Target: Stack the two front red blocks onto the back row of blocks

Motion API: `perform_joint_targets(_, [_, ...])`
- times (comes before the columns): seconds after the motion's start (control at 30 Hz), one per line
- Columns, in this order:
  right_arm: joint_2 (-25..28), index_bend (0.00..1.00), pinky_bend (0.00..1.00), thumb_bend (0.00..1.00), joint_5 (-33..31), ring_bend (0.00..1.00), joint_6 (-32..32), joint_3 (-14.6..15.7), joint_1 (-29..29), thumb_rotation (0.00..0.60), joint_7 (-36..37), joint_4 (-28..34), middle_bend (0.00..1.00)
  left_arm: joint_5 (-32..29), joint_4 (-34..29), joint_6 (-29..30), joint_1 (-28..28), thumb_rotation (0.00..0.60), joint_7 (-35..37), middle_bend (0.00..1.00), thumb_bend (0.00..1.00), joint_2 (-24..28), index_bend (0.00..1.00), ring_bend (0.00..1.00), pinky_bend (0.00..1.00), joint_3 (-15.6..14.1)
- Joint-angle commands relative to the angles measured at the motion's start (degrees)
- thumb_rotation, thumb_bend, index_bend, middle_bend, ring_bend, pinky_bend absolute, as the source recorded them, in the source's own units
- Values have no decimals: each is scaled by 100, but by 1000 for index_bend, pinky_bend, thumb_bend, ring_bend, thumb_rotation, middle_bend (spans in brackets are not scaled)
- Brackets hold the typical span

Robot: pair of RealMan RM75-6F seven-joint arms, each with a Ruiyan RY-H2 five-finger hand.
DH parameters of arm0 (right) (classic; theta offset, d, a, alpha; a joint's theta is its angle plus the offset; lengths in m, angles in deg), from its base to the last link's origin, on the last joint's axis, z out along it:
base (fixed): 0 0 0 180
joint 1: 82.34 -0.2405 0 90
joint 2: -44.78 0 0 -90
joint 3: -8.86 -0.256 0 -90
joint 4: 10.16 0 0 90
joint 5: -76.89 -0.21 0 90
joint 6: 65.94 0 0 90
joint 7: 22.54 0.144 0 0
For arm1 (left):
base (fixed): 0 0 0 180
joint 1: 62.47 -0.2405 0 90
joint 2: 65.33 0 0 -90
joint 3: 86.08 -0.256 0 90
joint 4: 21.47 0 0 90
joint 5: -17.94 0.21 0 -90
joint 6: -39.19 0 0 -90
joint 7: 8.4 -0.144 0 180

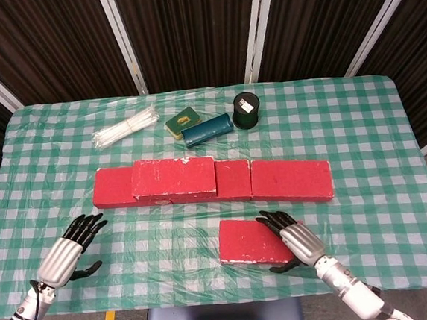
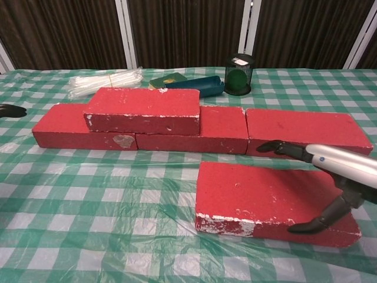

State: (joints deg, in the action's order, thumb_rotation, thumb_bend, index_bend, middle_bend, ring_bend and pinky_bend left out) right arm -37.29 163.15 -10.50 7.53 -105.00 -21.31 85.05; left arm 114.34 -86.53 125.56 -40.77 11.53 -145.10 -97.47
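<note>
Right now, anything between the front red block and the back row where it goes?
Nothing visible. The right hand is over the front red block; only bare tablecloth separates it from the back row.

Five red blocks [image 1: 262, 241]; two robot hands [image 1: 298, 239].

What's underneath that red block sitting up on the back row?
The stacked red block rests across two back-row blocks, covering their joint; the tops beneath it are hidden.

Lab-like booth: dark curtains [image 1: 187, 27], checked tablecloth [image 1: 344, 118]
</note>
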Motion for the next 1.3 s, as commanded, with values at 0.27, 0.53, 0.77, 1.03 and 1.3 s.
perform_joint_targets(0.27, [-423, 0, 0, 103, -1026, 0, -644, -302, -474, 600, -684, -96, 0, 125, 39, -75, -58, 600, 34, 0, 282, 17, 0, 0, 35, 135])
perform_joint_targets(0.53, [-316, 0, 0, 102, -1076, 0, -602, -176, -493, 600, -626, -72, 0, 174, 39, -115, -100, 600, 60, 0, 282, 27, 0, 0, 36, 226])
perform_joint_targets(0.77, [-380, 0, 10, 102, -1145, 0, -565, -121, -532, 600, -679, -194, 0, 246, 26, -172, -109, 600, 54, 0, 282, 23, 0, 0, 35, 259])
perform_joint_targets(1.03, [-511, 324, 567, 104, -1213, 334, -220, -131, -472, 600, -941, -237, 344, 283, 41, -238, -116, 600, 81, 0, 281, 16, 0, 0, 35, 305])
perform_joint_targets(1.3, [-277, 460, 668, 113, -1091, 453, 128, -175, -446, 600, -1195, 77, 447, 329, 38, -199, -157, 600, 39, 0, 281, 20, 0, 0, 36, 344])
